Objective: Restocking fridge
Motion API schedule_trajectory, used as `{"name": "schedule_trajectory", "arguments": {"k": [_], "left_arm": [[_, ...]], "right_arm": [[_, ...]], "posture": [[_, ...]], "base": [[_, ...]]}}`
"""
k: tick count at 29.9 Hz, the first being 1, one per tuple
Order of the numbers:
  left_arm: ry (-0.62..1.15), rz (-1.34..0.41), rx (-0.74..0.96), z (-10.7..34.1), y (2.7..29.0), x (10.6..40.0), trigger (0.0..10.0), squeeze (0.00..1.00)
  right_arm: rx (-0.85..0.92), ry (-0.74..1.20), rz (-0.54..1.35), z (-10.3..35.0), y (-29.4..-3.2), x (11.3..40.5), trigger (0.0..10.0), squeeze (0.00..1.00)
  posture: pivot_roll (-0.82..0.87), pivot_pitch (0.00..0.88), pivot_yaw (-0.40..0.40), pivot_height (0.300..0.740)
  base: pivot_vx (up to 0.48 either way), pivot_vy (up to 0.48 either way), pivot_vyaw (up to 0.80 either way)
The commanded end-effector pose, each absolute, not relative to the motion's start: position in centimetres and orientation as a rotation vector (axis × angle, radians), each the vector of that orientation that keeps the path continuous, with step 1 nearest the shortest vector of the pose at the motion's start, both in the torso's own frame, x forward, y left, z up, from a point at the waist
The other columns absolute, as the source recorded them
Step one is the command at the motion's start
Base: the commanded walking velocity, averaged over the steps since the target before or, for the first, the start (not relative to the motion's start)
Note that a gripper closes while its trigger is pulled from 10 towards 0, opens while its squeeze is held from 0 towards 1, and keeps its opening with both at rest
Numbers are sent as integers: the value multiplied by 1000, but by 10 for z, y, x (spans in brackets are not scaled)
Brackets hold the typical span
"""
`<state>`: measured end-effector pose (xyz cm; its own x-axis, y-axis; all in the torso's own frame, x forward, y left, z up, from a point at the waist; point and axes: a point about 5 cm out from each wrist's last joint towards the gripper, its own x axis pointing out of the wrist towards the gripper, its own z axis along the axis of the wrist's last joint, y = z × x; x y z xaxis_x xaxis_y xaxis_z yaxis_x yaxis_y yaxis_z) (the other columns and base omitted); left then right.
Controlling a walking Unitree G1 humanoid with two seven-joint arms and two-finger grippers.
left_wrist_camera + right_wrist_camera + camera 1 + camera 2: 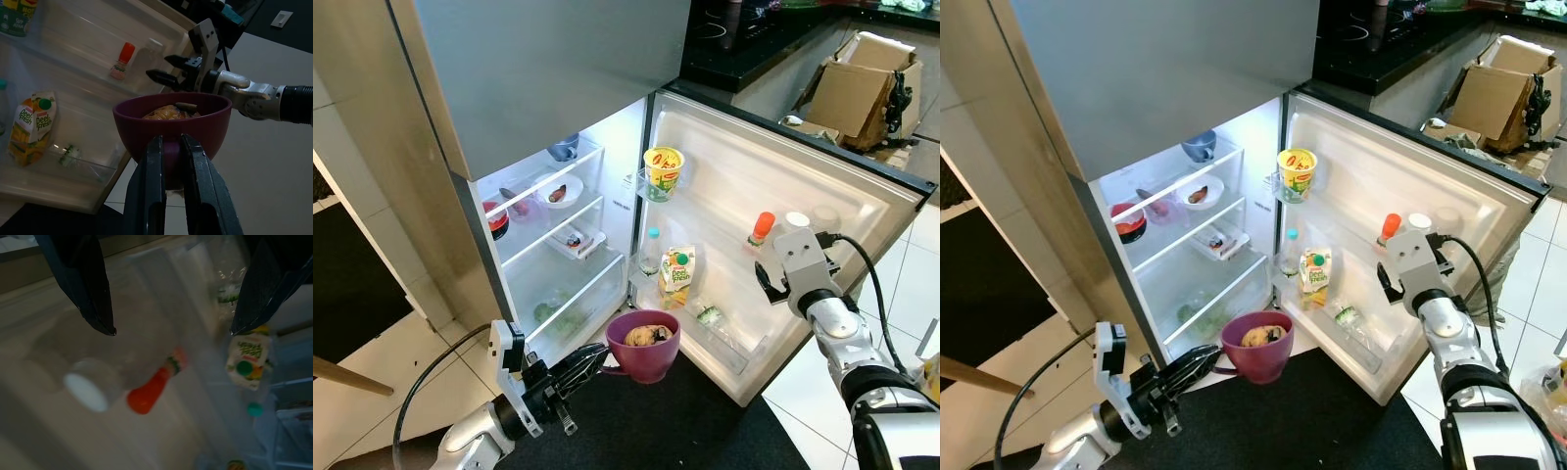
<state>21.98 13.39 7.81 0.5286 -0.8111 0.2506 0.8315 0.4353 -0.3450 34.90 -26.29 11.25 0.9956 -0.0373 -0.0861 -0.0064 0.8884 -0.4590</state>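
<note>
Fridge surfaces and finishes
Matt grey metal freezer door; glossy white plastic door liner; clear plastic shelves; smooth purple bowl; printed paper juice carton.

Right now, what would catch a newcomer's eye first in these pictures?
The purple bowl of food, pinched by the left gripper in front of the open fridge. Next, the right gripper, open, at the door shelf by an orange-capped bottle, with a juice carton lower down.
</note>
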Motion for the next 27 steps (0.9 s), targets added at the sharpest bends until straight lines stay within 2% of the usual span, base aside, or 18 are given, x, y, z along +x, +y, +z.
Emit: {"name": "schedule_trajectory", "arguments": {"k": [1, 9, 13, 20, 27], "left_arm": [[-65, -1023, -453, 79, 132, 221, 10000, 0], [-65, -1025, -454, 79, 132, 221, 10000, 0], [-69, -1010, -453, 80, 132, 223, 10000, 0], [-69, -980, -465, 81, 131, 226, 10000, 0], [-76, -980, -460, 83, 132, 227, 10000, 0]], "right_arm": [[-481, 153, -8, 98, -262, 343, 10000, 0], [-465, 206, 46, 80, -251, 336, 10000, 0], [-369, 242, 236, 64, -225, 331, 10000, 0], [-349, 306, 352, 46, -209, 320, 10000, 0], [-356, 347, 379, 35, -205, 313, 10000, 0]], "posture": [[-34, 44, -12, 740], [-34, 44, -9, 740], [-35, 43, -9, 740], [-36, 43, -9, 740], [-36, 43, -9, 740]], "base": [[0, 0, 0], [0, 0, 0], [0, 0, 0], [0, 0, 0], [0, 0, 769]]}}
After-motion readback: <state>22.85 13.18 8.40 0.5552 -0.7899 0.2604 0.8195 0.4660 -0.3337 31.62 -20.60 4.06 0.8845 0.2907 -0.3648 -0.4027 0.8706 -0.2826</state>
